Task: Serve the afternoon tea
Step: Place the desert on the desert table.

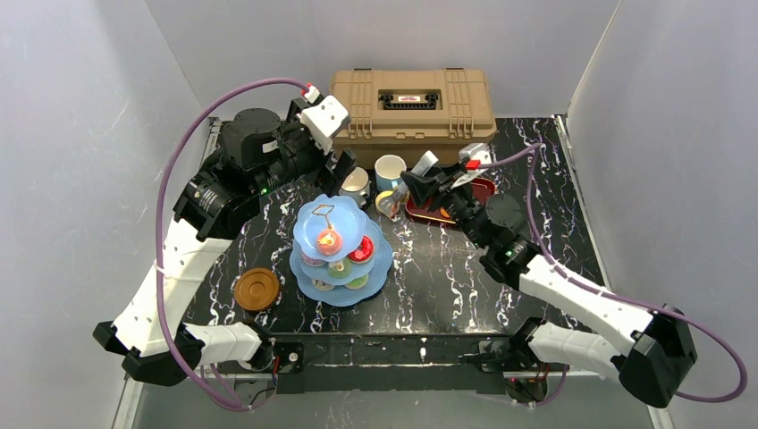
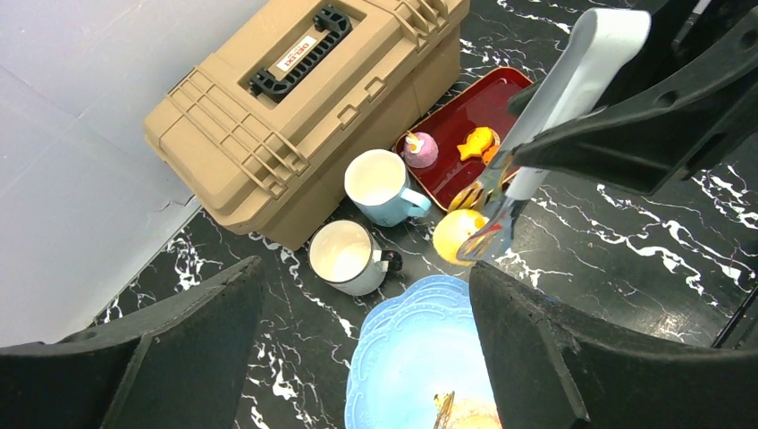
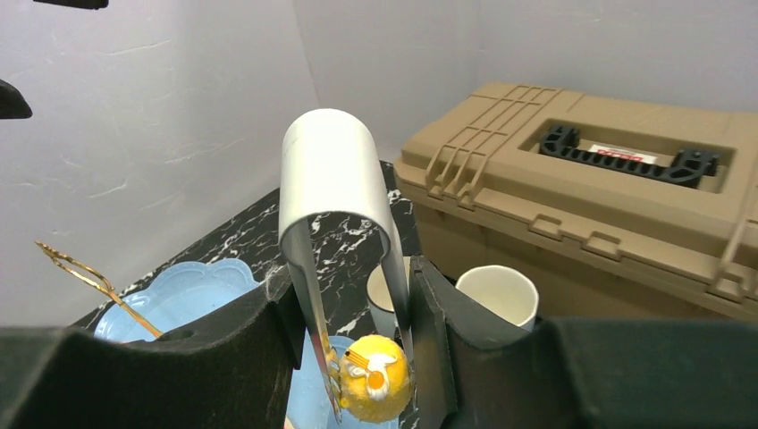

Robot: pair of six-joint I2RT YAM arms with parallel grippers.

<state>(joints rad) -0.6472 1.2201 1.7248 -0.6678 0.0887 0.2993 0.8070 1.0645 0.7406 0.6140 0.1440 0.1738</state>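
the light-blue three-tier cake stand [image 1: 308, 234] is standing near the middle of the black marbled tabletop [image 1: 447, 268], with small toy cakes [image 1: 361, 250] sitting on its tiers and a red and orange one [image 1: 329, 239] on the top plate. just off its rim on the right, a round yellow toy cake [image 2: 456, 234] is being pinched between the tips of the metal tongs [image 2: 572, 80]; i cannot tell whether it is touching the tabletop. the right gripper [image 3: 349, 295] is squeezing those tongs, its jaws pressing on the two blades from outside. behind the stand, the white mug [image 2: 344, 255] and the light-blue mug [image 2: 380, 183] are sitting side by side in front of the tan toolbox [image 1: 411, 103]. to their right, the dark-red tray [image 2: 483, 98] is carrying a pink cake [image 2: 418, 150] and an orange piece [image 2: 478, 141]. the left gripper [image 2: 366, 357] is hovering over the stand's back edge near the white mug, its jaws spread wide and holding nothing. a brown saucer [image 1: 256, 289] is lying alone, left of the stand.
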